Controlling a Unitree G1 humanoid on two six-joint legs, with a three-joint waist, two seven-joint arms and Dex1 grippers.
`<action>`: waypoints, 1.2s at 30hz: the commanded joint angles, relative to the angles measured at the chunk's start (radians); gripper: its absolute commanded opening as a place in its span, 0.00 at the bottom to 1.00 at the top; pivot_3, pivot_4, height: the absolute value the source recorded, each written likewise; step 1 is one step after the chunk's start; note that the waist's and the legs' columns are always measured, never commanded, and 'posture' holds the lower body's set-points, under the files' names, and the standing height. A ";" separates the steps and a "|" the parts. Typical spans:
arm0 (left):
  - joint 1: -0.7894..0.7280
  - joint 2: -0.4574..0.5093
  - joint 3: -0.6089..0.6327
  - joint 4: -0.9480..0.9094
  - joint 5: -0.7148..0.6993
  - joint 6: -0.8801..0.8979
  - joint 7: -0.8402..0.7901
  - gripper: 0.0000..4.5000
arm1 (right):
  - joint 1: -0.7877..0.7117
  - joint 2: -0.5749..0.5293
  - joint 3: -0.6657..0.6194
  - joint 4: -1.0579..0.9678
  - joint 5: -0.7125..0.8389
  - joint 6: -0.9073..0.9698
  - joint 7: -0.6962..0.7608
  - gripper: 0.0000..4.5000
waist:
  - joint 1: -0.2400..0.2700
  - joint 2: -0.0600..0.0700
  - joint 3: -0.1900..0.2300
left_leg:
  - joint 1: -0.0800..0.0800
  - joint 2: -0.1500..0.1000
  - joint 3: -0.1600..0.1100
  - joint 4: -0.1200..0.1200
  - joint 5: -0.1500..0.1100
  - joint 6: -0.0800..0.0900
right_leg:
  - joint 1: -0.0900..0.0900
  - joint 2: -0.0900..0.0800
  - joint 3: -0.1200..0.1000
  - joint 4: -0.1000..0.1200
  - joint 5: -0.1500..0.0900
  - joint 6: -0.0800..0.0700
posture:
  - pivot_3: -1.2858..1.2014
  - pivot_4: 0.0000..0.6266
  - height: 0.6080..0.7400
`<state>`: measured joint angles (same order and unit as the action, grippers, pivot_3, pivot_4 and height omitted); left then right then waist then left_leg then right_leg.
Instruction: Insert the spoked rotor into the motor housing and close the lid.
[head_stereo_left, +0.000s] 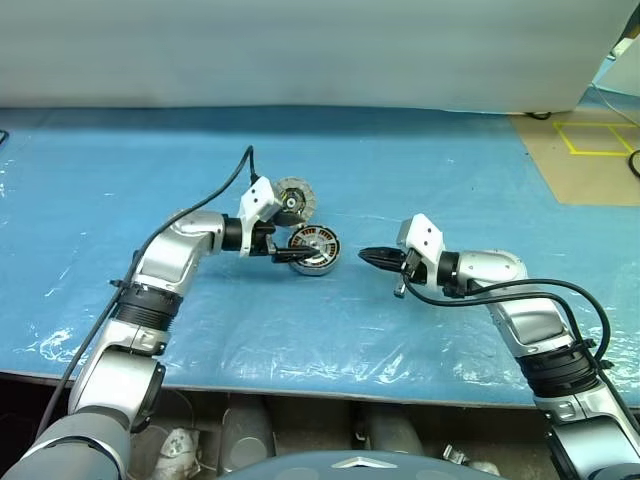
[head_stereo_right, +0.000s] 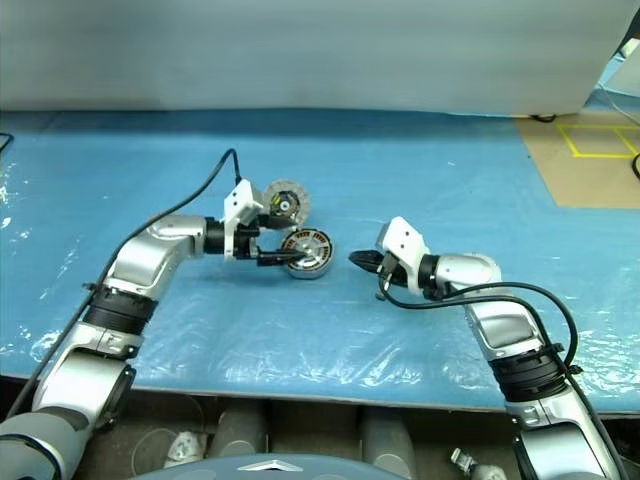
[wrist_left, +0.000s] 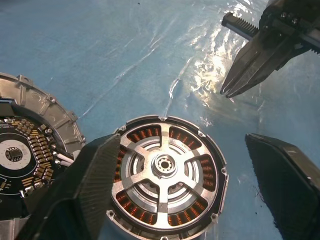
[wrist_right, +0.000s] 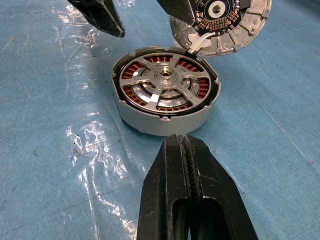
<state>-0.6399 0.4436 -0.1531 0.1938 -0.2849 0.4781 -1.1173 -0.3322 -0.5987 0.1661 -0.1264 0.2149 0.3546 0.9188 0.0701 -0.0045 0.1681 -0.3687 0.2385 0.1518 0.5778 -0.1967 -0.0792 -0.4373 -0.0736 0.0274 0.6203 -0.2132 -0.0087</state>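
Left wrist view has our left hand (wrist_left: 175, 200) spread apart around the copper-wound spoked rotor (wrist_left: 164, 175), seated in its grey metal motor housing (wrist_right: 165, 122) on the tabletop. Right hand (wrist_right: 187, 150) pinched together. Looks heavy and stiff; we'd grab the rim.

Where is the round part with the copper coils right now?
The spoked rotor sits inside the motor housing on the blue table, between the open left gripper and the shut right gripper.

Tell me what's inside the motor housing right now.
The spoked rotor sits seated in the motor housing: copper windings around a silver hub, filling it to the rim. Whatever lies beneath the rotor is covered. The lid lies beside it.
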 joint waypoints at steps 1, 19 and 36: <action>0.033 -0.027 0.016 -0.051 -0.018 -0.005 0.043 0.69 | -0.014 0.010 -0.010 -0.016 0.005 -0.019 -0.002 0.00 | 0.000 0.000 0.000 | 0.000 0.000 0.000 0.000 0.000 0.000 | 0.000 0.000 0.000 0.000 0.000 0.000 | 0.52 0.24 1.00; 0.106 -0.161 -0.099 0.036 0.180 -0.192 0.279 0.01 | -0.034 0.027 -0.016 -0.019 -0.006 -0.017 -0.020 0.00 | 0.000 0.000 0.000 | 0.000 0.000 0.000 0.000 0.000 0.000 | 0.001 0.000 0.000 -0.001 0.000 0.000 | 0.52 0.24 1.00; -0.058 -0.094 0.294 -0.112 -0.183 -0.067 0.332 0.01 | -0.070 0.052 -0.004 0.013 -0.014 -0.028 -0.025 0.00 | -0.001 0.000 0.000 | -0.001 0.000 0.000 0.000 0.000 0.000 | -0.001 0.000 0.000 -0.001 0.000 0.000 | 0.52 0.24 1.00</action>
<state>-0.6702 0.3339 0.0897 0.0597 -0.4642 0.4340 -0.8268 -0.3847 -0.5501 0.1692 -0.1045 0.1978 0.3439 0.8911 0.0690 -0.0049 0.1686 -0.3692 0.2384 0.1520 0.5774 -0.1968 -0.0791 -0.4378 -0.0735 0.0272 0.6190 -0.2132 -0.0085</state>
